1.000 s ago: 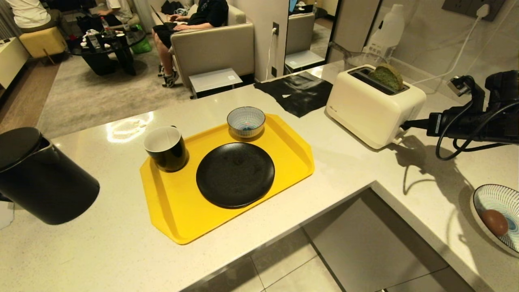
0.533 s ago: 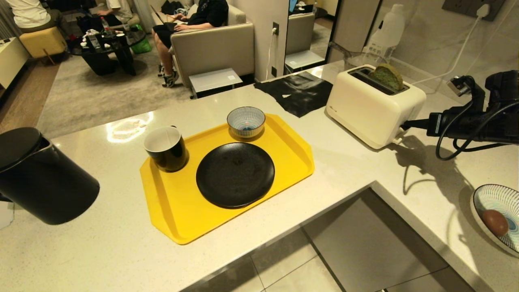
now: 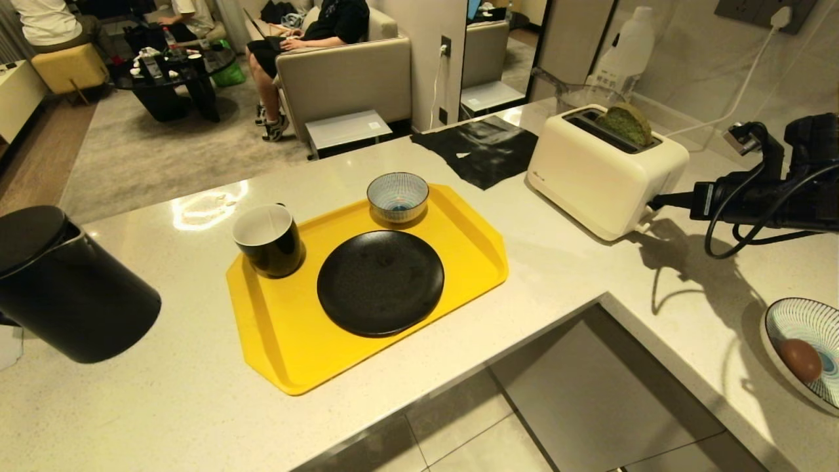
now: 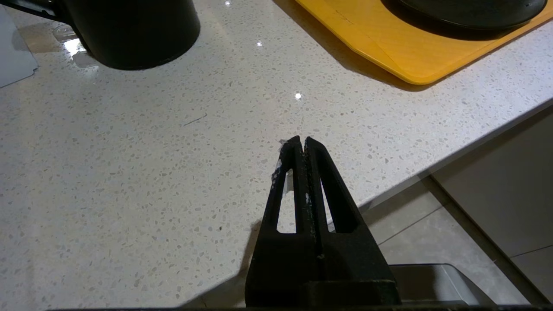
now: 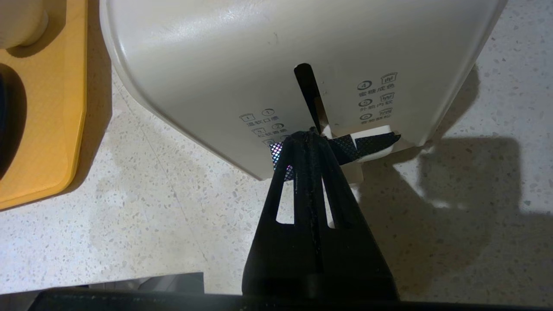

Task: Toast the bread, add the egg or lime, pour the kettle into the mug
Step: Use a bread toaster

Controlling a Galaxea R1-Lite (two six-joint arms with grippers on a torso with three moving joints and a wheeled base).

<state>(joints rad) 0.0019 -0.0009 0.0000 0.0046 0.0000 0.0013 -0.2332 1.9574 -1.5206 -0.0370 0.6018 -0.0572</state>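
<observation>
Our right gripper point(image 5: 307, 134), fingers pressed together and holding nothing, sits at the toaster's point(image 3: 606, 172) lever point(image 5: 371, 142), low at the slot's bottom end; the bread point(image 3: 626, 123) stands in the top slot, upper right of the head view; our left gripper point(image 4: 301, 140), likewise closed and empty, hangs near the kettle point(image 3: 62, 285), far from the toaster.

On your counter point(image 3: 196, 406), the kettle point(image 3: 65, 288) stands far left, the tray point(image 3: 275, 328) at centre carries the mug point(image 3: 269, 242), plate point(image 3: 380, 282) and small bowl point(image 3: 397, 195), the toaster point(image 3: 603, 174) to its right holds the bread point(image 3: 626, 123), and the egg point(image 3: 799, 359) lies in a dish point(image 3: 803, 321) far right.
</observation>
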